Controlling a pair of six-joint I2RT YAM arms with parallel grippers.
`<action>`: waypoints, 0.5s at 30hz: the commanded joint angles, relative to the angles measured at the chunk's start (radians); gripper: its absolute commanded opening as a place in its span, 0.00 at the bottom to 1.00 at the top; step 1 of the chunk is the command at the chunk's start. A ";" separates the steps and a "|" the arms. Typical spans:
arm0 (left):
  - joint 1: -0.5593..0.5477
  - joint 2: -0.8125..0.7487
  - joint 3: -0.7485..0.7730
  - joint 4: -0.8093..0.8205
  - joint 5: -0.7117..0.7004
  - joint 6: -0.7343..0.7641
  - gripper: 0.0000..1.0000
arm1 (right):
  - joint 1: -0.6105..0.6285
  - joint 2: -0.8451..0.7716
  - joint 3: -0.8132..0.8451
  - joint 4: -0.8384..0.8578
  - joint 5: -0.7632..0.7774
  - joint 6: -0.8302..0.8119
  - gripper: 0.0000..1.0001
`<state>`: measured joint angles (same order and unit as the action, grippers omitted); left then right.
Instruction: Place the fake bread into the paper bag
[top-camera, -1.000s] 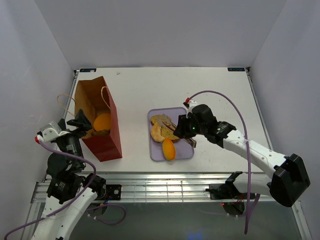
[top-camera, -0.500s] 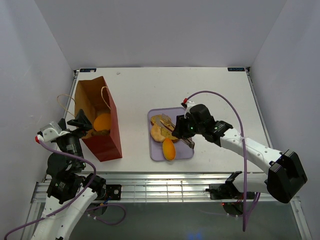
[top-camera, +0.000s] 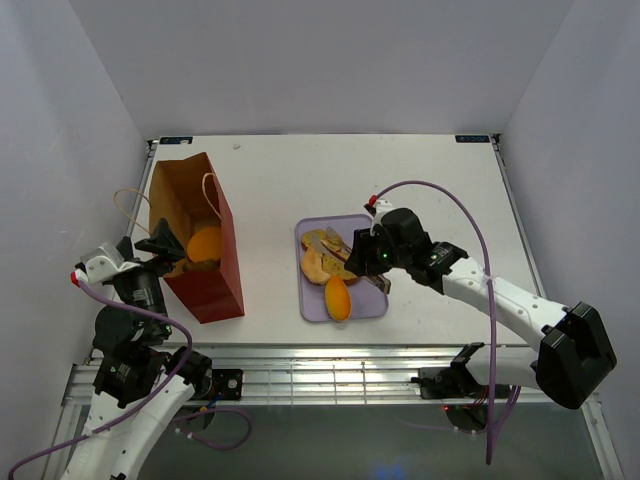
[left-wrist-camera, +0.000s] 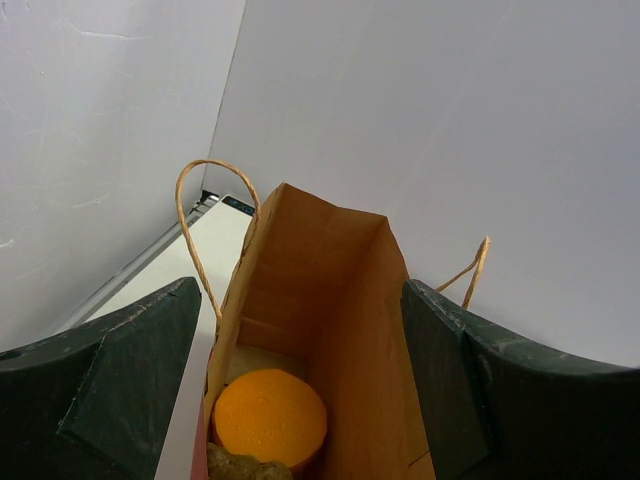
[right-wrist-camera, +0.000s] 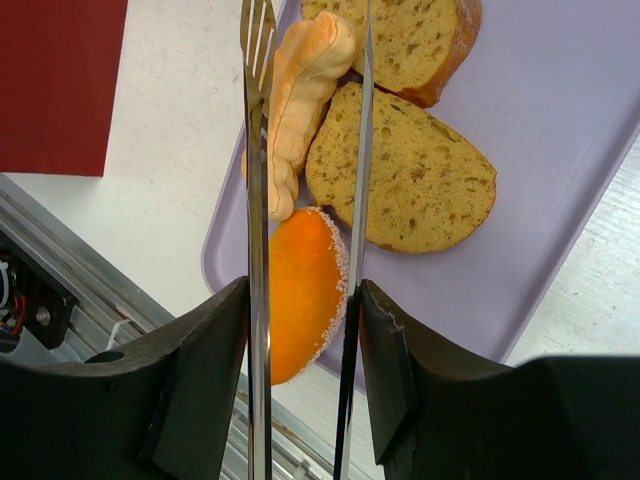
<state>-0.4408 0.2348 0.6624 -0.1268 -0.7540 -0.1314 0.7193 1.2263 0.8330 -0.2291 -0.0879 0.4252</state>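
The paper bag (top-camera: 210, 262) stands open at the left, with an orange bun (top-camera: 204, 243) inside; the left wrist view shows the bun (left-wrist-camera: 270, 418) at the bag's (left-wrist-camera: 360, 330) bottom beside a brownish piece (left-wrist-camera: 240, 466). My left gripper (top-camera: 160, 245) is open at the bag's near rim, its fingers (left-wrist-camera: 120, 370) either side of the mouth. My right gripper (top-camera: 372, 260) is part open around metal tongs (right-wrist-camera: 254, 200) over the lavender tray (top-camera: 372, 302). The tong blades flank an orange bun (right-wrist-camera: 300, 290) and a pale crescent roll (right-wrist-camera: 300, 90). Two brown-crusted slices (right-wrist-camera: 410, 180) lie beside them.
The tray sits mid-table, right of the bag. The bag's cord handles (top-camera: 128, 205) loop out to the left. An aluminium rail (top-camera: 330, 375) runs along the near table edge. White walls close in the table on three sides.
My right gripper with the tongs has barely moved over the tray. The left arm and the bag have not moved.
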 joint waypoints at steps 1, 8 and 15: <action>-0.004 0.009 -0.001 0.000 0.010 0.006 0.92 | -0.003 -0.057 0.011 0.047 0.039 -0.009 0.52; -0.006 0.008 -0.001 0.000 0.012 0.006 0.92 | -0.004 -0.044 -0.003 0.048 0.027 -0.011 0.52; -0.007 0.008 -0.001 0.000 0.010 0.007 0.92 | -0.004 -0.019 -0.023 0.073 0.007 -0.003 0.52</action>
<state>-0.4427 0.2348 0.6624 -0.1268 -0.7544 -0.1310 0.7193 1.1976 0.8124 -0.2119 -0.0753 0.4259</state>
